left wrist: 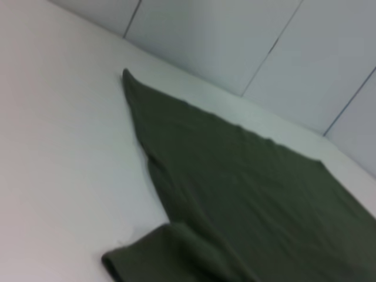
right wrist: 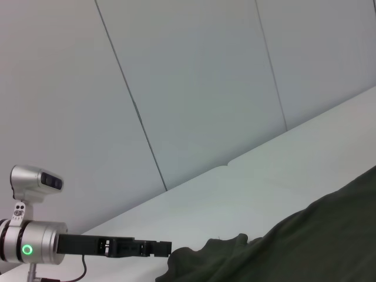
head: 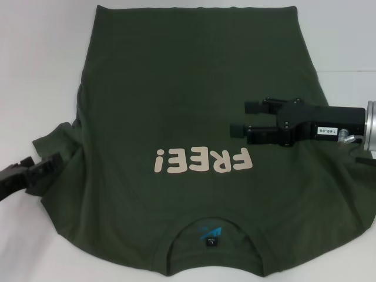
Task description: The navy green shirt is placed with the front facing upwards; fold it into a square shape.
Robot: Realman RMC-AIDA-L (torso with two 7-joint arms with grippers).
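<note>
A white table [head: 35,70] shows around the edges of the head view, its surface plain and evenly lit, without hard shadows. In the wrist views the tabletop runs up to a pale grey wall [right wrist: 194,82] made of flat panels, with thin dark seams [right wrist: 132,106] between them. The wall meets the table's far edge directly.

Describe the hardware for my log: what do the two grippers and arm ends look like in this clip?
The right gripper is black and boxy, with two flat blocky fingers. A white label with black digits sits on its body, behind it a silver metal wrist ring with a thin pale cable. The left gripper is the same black type; the right wrist view shows its silver cylindrical wrist with a green ring light and a small camera on top.
</note>
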